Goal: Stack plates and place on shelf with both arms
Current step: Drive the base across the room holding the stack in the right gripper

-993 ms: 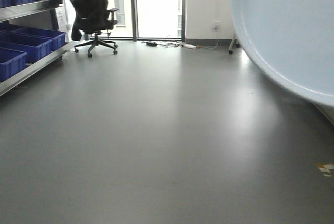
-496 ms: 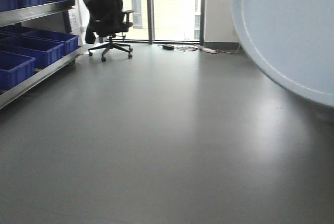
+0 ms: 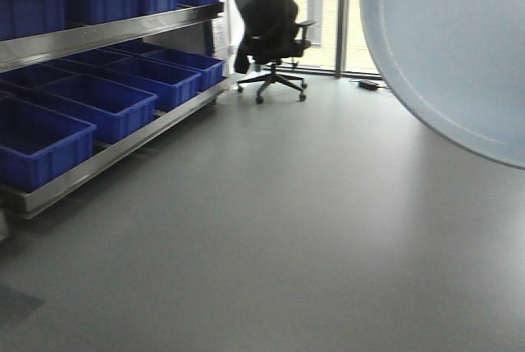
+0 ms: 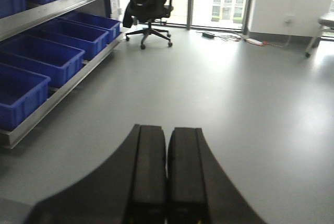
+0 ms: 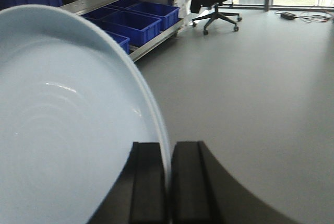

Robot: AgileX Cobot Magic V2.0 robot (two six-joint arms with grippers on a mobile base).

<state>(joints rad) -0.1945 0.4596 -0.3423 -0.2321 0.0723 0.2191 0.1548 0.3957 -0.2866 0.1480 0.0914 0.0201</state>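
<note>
A plate, pale blue-white and glossy, was held off the floor, tilted on edge rather than lying flat. Its shallow round bowl showed faint concentric rings and a thin, low, upturned rim. No second plate could be seen against it. The right pincer pinched that rim, its two flat black fingers closed on either side of the thin edge. In the front view the same plate filled the upper right corner as a big, smooth, curved disc, well apart from the shelf.

The left pincer carried nothing. Its matte black, rectangular fingers were pressed together along their length, with only a hairline seam between them, above bare floor.

The shelf stood to the left, a brushed steel rack whose flat front rails ran back on two tiers toward the windows. Boxy dark blue plastic crates sat in a row on the lower tier, just behind its front rail, and more stood on the upper tier. Beyond the far end of the shelf stood a black office chair on a star-shaped wheeled base. The floor was smooth, grey and slightly shiny, catching soft light from the tall windows. Thin cables lay on it near the glass.
</note>
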